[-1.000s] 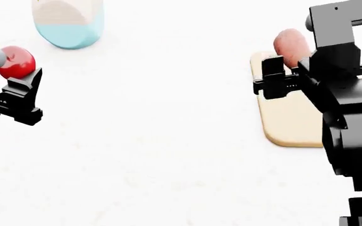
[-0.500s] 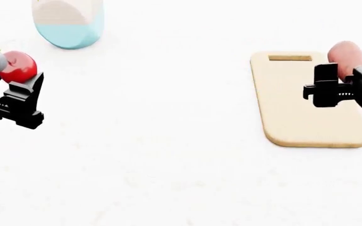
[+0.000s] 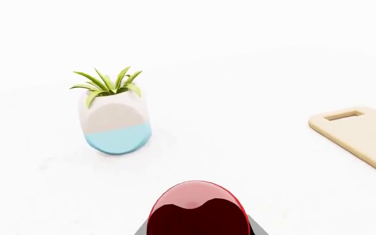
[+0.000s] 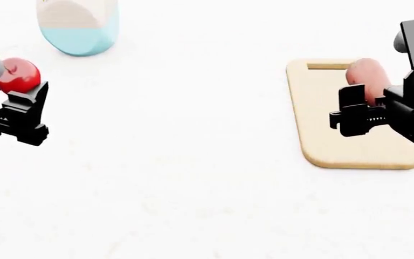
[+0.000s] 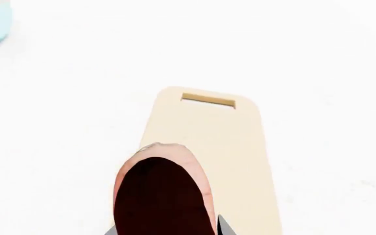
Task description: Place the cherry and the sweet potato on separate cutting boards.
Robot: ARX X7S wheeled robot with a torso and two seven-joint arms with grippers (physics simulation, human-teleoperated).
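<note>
1. The right claw (image 4: 365, 102) is clamped on the sweet potato (image 4: 366, 79); it hangs over the round-cornered cutting board (image 4: 329, 140) near the right edge of the table (image 4: 192, 178); the potato's long side runs the same way as the board's long side, so I think it only needs to go straight down.
2. The left claw (image 4: 20, 105) is clamped on the cherry (image 4: 19, 75) by the left edge; no second board shows; a plant pot (image 3: 114, 122) stands toward the far edge.

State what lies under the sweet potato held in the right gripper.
Below the sweet potato is the round-cornered cutting board, slot handle at its far end. The tuber hides part of the board, and whether it touches the board cannot be told.
</note>
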